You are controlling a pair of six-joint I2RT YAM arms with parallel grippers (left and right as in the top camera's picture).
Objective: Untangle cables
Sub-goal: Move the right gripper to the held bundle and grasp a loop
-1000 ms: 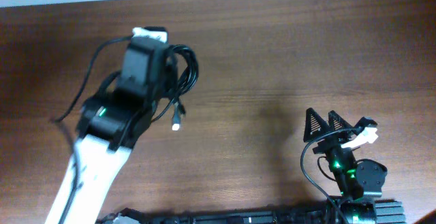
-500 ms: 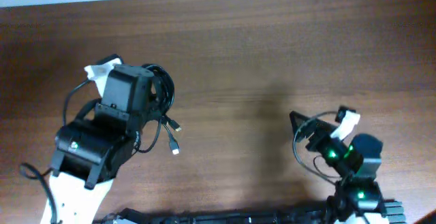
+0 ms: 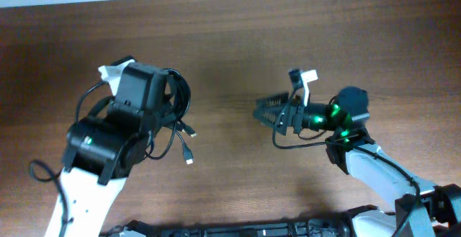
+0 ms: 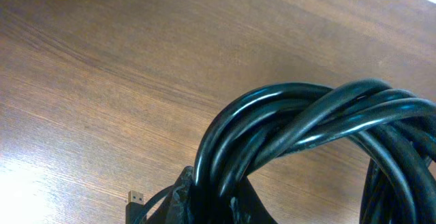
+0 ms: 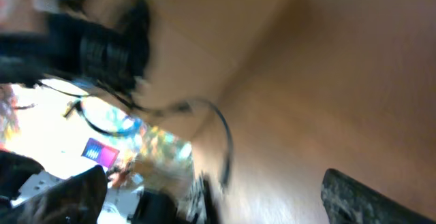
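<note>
Robot lab, looks like. Brown wood table point(image 3: 238, 42), left robot arm point(image 3: 94, 143) and right robot arm point(image 3: 371, 168) over it, blurry bright clutter point(image 5: 102, 149) past edge.

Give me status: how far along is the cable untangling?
Done: shut left gripper holds the bundle of thin black cords off the brown wooden table. In hand: open right gripper points toward it, not touching. Left: all separation; cords are twisted together, small plug ends dangling.
</note>
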